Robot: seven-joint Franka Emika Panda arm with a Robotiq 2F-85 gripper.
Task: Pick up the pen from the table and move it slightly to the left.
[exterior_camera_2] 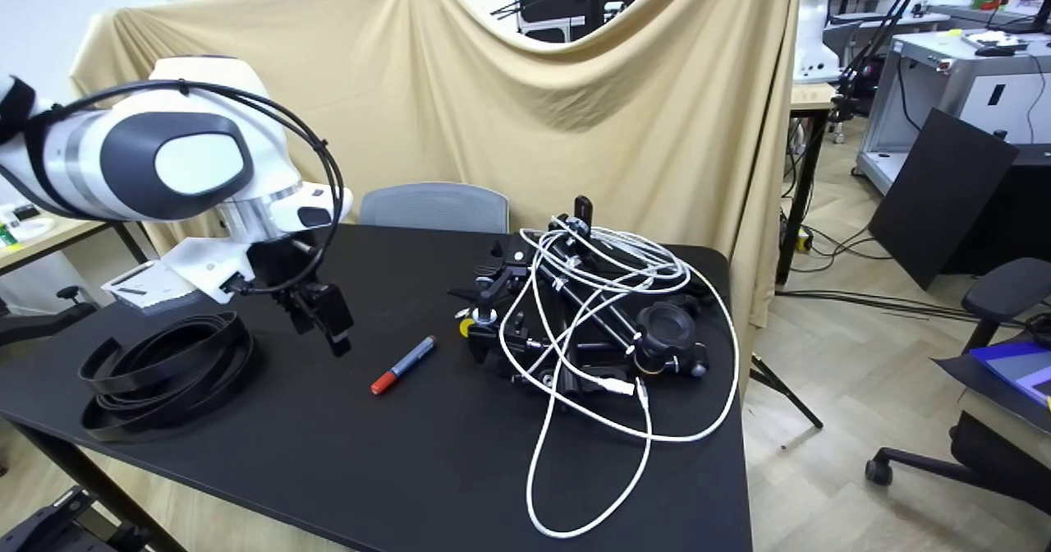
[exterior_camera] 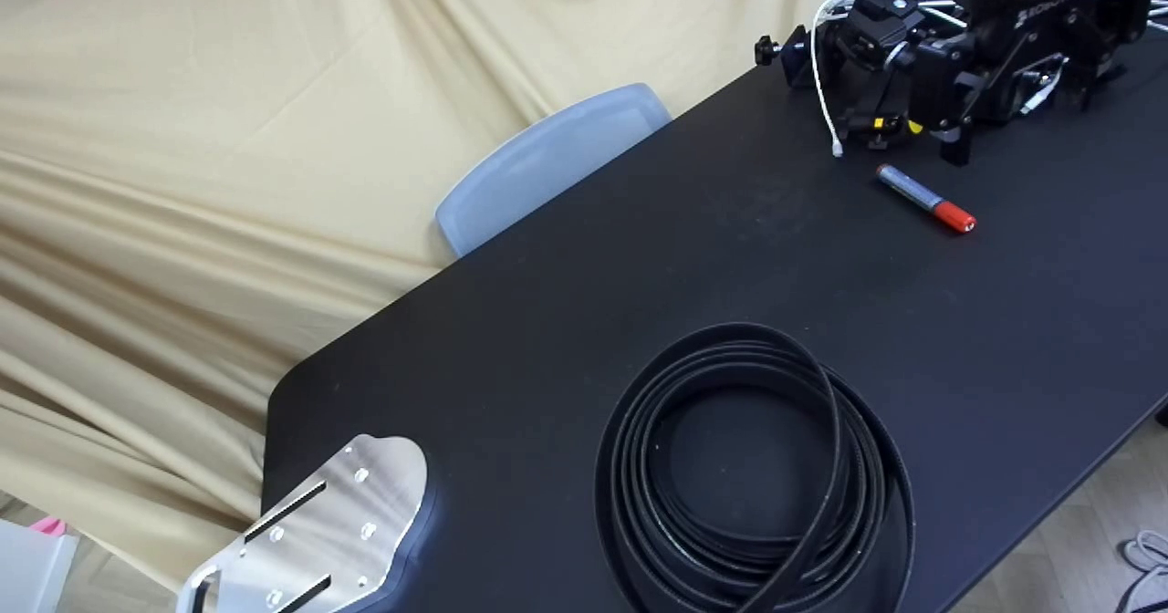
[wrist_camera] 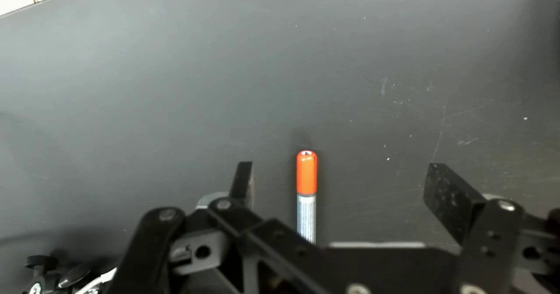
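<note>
On the black table (exterior_camera_2: 460, 470), between a coiled black strap (exterior_camera: 639, 467) and a heap of black stand hardware (exterior_camera_2: 669, 326), lies the pen (exterior_camera: 926, 197); its barrel is grey-blue and its cap red, and in both exterior views it is near the hardware and well apart from the coil. Over the table, at the end of the white arm (exterior_camera_2: 189, 158), hangs the gripper (wrist_camera: 341, 182); its two fingers (wrist_camera: 450, 197) are spread wide, and in the wrist view the pen shows in the gap between them, nearer the finger on the left of that view (the red cap points to the top there; the far end of the barrel is hidden by the linkage); in both exterior views the fingertips stand apart from the pen. A white cable (exterior_camera_2: 617, 385) loops over the hardware and spills onto the table; behind hangs a beige cloth (exterior_camera_2: 493, 125), with a grey chair back (exterior_camera_2: 435, 207) in front of it; a slotted silver plate (exterior_camera: 319, 540) fills the lower left of an exterior view, and whether it touches the table I cannot tell.
</note>
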